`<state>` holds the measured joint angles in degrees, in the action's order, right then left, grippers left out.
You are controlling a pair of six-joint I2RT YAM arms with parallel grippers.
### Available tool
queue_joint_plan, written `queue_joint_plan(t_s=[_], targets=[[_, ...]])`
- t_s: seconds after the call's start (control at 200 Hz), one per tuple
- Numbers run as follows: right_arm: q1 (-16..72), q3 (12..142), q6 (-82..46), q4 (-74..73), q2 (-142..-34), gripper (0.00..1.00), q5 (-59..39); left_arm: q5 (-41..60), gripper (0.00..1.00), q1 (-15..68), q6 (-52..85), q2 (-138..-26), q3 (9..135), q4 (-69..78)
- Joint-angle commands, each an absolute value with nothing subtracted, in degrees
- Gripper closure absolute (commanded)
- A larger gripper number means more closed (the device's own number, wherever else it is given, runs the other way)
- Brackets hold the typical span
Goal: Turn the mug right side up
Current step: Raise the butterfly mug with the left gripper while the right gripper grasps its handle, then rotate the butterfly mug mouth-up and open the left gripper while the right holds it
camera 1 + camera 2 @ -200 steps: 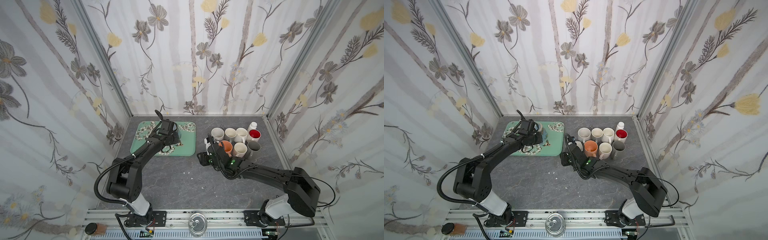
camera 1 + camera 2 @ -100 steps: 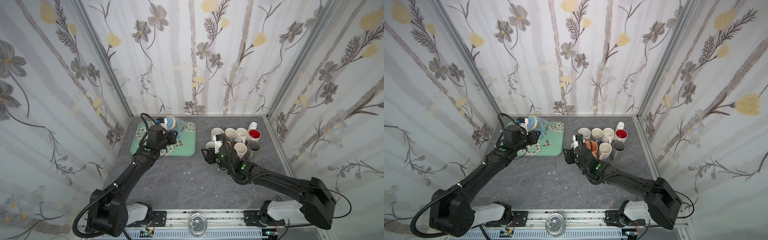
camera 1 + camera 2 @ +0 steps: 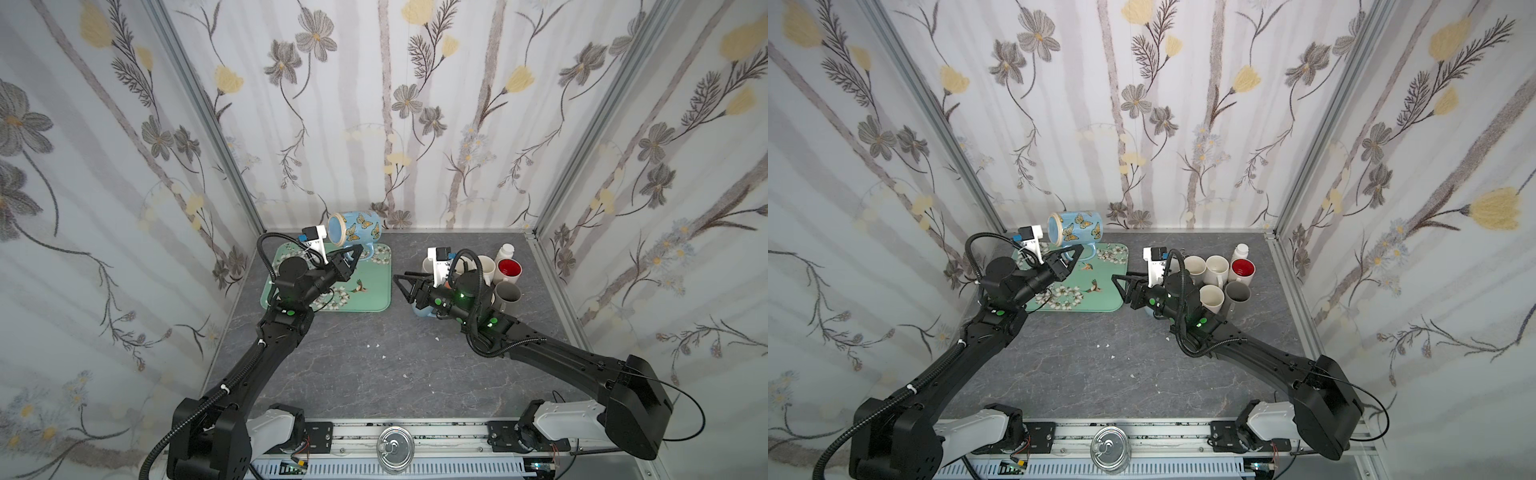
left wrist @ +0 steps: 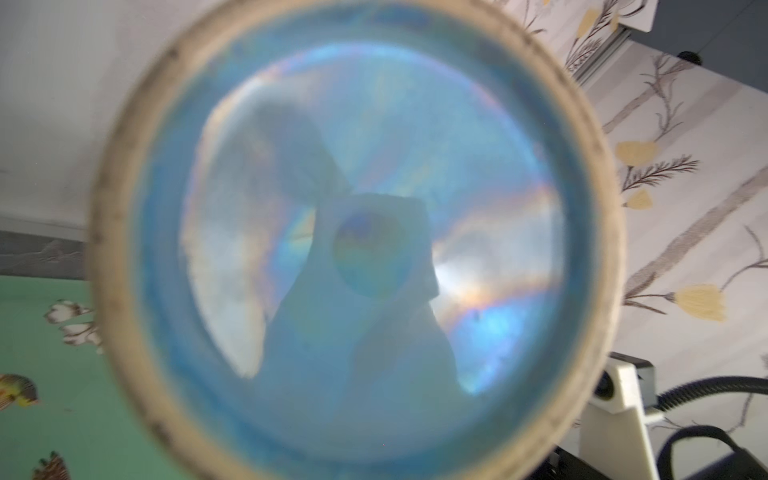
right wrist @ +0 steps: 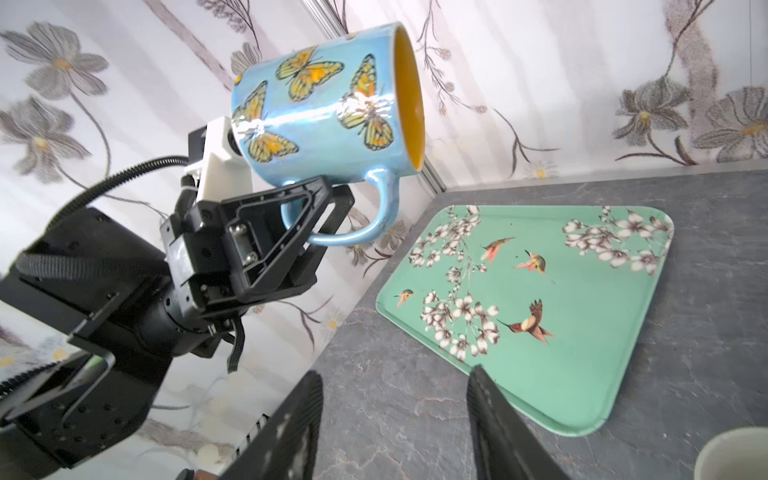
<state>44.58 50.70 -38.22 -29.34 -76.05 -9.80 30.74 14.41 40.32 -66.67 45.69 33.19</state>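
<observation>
The mug (image 3: 354,232) (image 3: 1076,232) is light blue with orange butterflies and a yellow inside. It hangs on its side above the far edge of the green tray (image 3: 376,293) (image 3: 1106,301). My left gripper (image 3: 358,250) (image 3: 1079,250) (image 5: 332,187) is shut on its handle from below. In the left wrist view the mug's round base (image 4: 353,249) fills the picture and hides the fingers. In the right wrist view the mug (image 5: 324,104) has its mouth turned away from the left arm. My right gripper (image 3: 400,277) (image 3: 1121,277) (image 5: 394,376) is open and empty over the table right of the tray.
Several upright mugs stand at the back right: white ones, a red-lined one (image 3: 509,268), a grey one (image 3: 508,293), plus a white bottle (image 3: 505,250). A white mug rim (image 5: 735,453) is close beside my right gripper. Flowered walls enclose three sides.
My left gripper has lifted the mug off the tray and swung it onto its side in the air. My right gripper has risen, turned toward the tray and opened slightly.
</observation>
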Motion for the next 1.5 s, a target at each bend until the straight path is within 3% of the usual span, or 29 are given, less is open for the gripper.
queue_joint_plan(t_s=[0.0,0.39,0.704,1.099,1.189,1.264,1.494], targets=[[43.0,51.9,-44.3,-40.7,-77.3,0.44,-19.4,33.4,1.0,14.4,43.5,-65.5,44.8,49.6],[42.9,61.5,-48.5,-43.5,-83.4,0.43,-25.0,41.8,1.0,14.5,54.0,-67.9,44.3,66.6],[42.9,69.8,-51.5,-39.3,-89.4,0.45,-28.8,45.5,1.0,14.8,54.7,-67.3,44.9,67.4],[42.9,71.4,-55.1,-47.6,-91.0,0.79,-33.6,49.2,1.0,15.1,56.5,-67.9,45.7,67.7],[42.9,70.6,-55.1,-49.8,-90.9,1.0,-33.8,49.4,1.0,15.1,56.4,-68.0,45.3,67.3],[42.9,68.1,-54.9,-52.6,-89.6,1.0,-31.9,49.4,1.0,15.2,56.4,-68.0,44.8,67.2],[42.9,63.0,-50.8,-55.4,-84.7,1.0,-27.7,49.0,0.68,15.2,55.1,-66.8,44.2,64.8]])
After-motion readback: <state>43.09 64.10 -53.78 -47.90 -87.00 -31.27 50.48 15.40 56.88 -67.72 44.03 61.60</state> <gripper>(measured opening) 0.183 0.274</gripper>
